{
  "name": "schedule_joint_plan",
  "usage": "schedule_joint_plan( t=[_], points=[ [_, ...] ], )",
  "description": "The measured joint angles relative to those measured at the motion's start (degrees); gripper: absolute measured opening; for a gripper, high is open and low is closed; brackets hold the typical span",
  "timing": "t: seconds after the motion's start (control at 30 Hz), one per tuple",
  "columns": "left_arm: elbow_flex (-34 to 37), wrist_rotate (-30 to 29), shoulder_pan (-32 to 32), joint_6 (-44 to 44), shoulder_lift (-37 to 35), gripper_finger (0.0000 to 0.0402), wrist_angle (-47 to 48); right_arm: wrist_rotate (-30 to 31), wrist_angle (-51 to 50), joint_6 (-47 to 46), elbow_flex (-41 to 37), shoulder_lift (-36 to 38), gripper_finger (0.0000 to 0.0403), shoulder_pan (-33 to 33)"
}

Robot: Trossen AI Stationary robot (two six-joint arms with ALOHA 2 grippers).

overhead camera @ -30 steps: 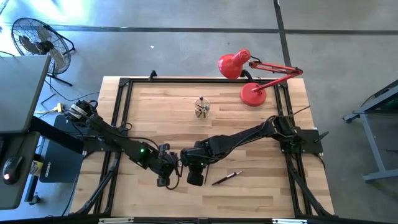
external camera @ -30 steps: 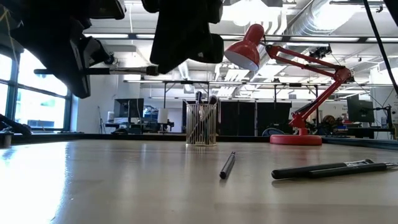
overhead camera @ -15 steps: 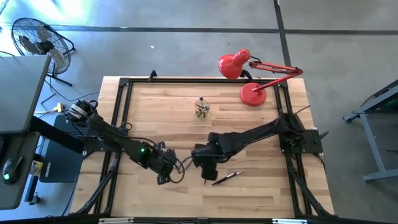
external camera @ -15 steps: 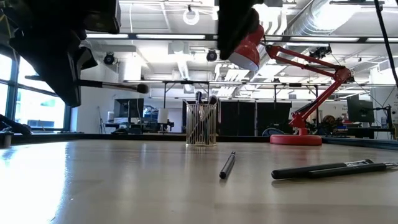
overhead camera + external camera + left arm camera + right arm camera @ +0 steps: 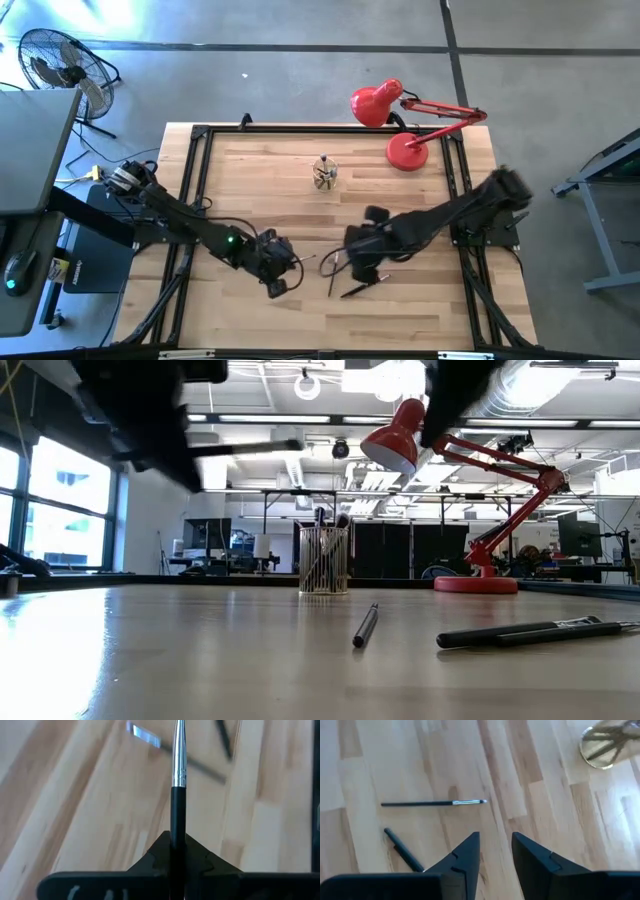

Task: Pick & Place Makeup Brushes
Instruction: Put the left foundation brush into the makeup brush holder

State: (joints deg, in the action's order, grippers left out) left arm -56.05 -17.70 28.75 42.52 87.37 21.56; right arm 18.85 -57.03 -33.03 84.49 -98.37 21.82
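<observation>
My left gripper (image 5: 278,275), toward the table's near left, is shut on a makeup brush (image 5: 178,775) with a black handle and silver ferrule; the low view shows this brush (image 5: 250,450) high above the table. My right gripper (image 5: 495,847) hovers open, with nothing between its fingers, to the right of it (image 5: 357,265). Three more makeup brushes lie flat on the wood: one alone and two black-handled ones close together. A small clear glass cup (image 5: 324,175) holding several brushes stands upright toward the far edge. My left gripper pinches the brush's black handle (image 5: 177,827) between its two fingers. The ferrule end sticks out ahead of the fingertips. The brush is lifted clear of the table and lies about level in the low view.
A red desk lamp (image 5: 405,130) stands at the far right of the table. A black frame (image 5: 195,190) runs along the table's edges. Bare wood (image 5: 260,185) lies between the cup and the grippers.
My right gripper has drawn away from the left one, toward the table's right edge and upward. My left gripper has kept hold of the brush and turned; the brush now shows higher in the low view and reaches farther right.
</observation>
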Motion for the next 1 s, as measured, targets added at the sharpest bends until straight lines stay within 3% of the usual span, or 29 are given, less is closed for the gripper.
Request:
schedule_joint_plan(
  t=[0.1, 0.27, 0.4, 0.53, 0.67, 0.8, 1.0],
  points=[
    [0.0, -1.5, -1.7, 0.1, 0.0, 0.0010, -5.5, 0.9, 13.7, -3.5, -14.1, 9.5, 0.0100, 0.0],
    [0.0, -3.0, -5.4, 0.4, 0.0, 0.0010, -18.1, 5.0, 47.3, -9.0, -37.2, 23.3, 0.0096, 0.0],
    [0.0, -3.1, -8.8, -0.1, 0.0, 0.0010, -26.5, 5.0, 74.7, -9.0, -52.3, 28.6, 0.0098, -0.1],
    [0.0, -3.5, -11.6, -1.3, 0.0, 0.0010, -31.5, 6.5, 96.2, -7.0, -62.0, 29.5, 0.0098, -0.1],
    [0.0, -4.4, -13.3, -2.2, 0.0, 0.0010, -37.3, 10.8, 107.1, -1.9, -64.7, 29.4, 0.0099, -0.1],
    [-0.1, -6.4, -14.6, -2.2, 1.2, 0.0010, -42.9, 13.8, 108.4, 3.7, -61.5, 29.3, 0.0099, -0.4],
    [-0.3, -6.1, -15.0, -4.5, 4.1, 0.0010, -50.8, 8.6, 106.2, 6.1, -54.7, 28.3, 0.0099, -4.7]
  ],
)
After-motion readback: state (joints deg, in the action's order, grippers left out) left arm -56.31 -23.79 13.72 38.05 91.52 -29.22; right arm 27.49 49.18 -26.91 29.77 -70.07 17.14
